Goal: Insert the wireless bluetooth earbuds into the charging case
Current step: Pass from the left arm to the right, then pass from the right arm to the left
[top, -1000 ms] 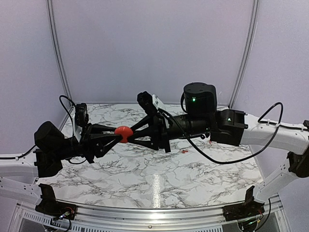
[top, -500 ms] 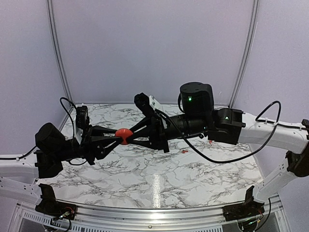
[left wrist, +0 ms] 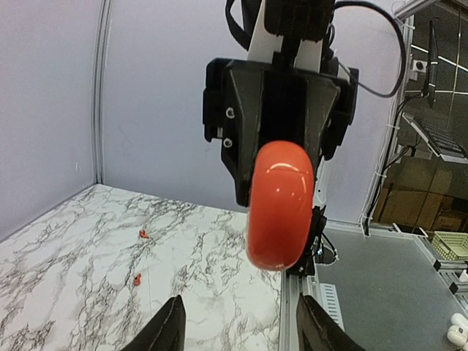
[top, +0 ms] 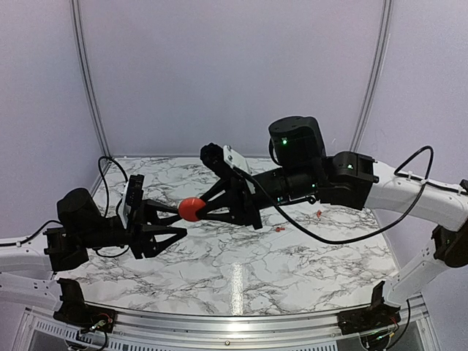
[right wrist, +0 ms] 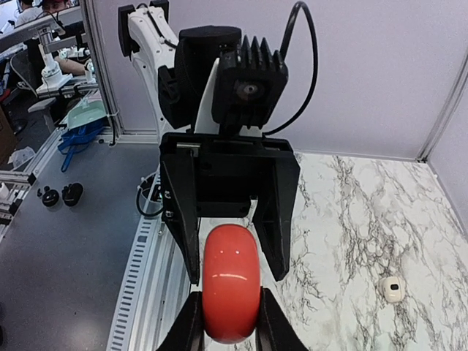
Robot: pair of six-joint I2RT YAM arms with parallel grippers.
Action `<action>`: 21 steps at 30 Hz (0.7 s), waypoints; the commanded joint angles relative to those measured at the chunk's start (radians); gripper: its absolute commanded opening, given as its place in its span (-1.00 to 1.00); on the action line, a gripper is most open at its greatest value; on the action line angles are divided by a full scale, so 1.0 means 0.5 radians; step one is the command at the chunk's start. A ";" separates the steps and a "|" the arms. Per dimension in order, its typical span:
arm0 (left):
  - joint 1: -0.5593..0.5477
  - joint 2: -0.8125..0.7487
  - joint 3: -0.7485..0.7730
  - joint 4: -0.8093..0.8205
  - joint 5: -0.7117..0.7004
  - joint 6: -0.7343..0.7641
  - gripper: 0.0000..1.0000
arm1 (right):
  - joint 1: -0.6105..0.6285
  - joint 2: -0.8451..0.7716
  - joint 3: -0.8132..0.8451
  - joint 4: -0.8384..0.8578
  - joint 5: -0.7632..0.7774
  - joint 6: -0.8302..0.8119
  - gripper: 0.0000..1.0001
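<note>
Nearest the bases we see the left gripper (top: 181, 221) out over the white marble-patterned tabletop (top: 241, 274), jaws parted wide with nothing between them. Its fingertips sit just short of the red round glossy plastic charging case (right wrist: 230, 292), and we cannot tell if the upper tip touches it. The case is up off the tabletop in mid-air, standing on edge. The right gripper (right wrist: 229, 327) is clamped on it, one finger on each broad side and the jaws narrow. It reaches in from the right, so the two grippers face each other nose to nose. In the right wrist view the left gripper's fingers stand to either side behind the case. Further back, on the tabletop on the right arm's side, we mark the tiny bright red plastic earbuds (top: 279, 229). There are two, lying apart from each other, both outside the case and well apart from it. The right wrist view also shows a small white rounded object (right wrist: 393, 289) on the tabletop, off to the side of the left arm, too small for us to say what it is. A pale lilac back wall (top: 234, 73) stands behind all.
</note>
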 commanded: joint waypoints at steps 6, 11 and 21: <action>-0.009 0.077 0.202 -0.337 0.031 0.124 0.08 | -0.005 0.105 0.134 -0.229 0.002 -0.082 -0.83; -0.013 0.132 0.239 -0.361 0.048 0.146 0.06 | -0.005 0.139 0.161 -0.270 0.004 -0.101 -0.83; -0.016 0.159 0.225 -0.393 0.039 0.185 0.04 | -0.005 0.163 0.189 -0.309 0.017 -0.117 -0.84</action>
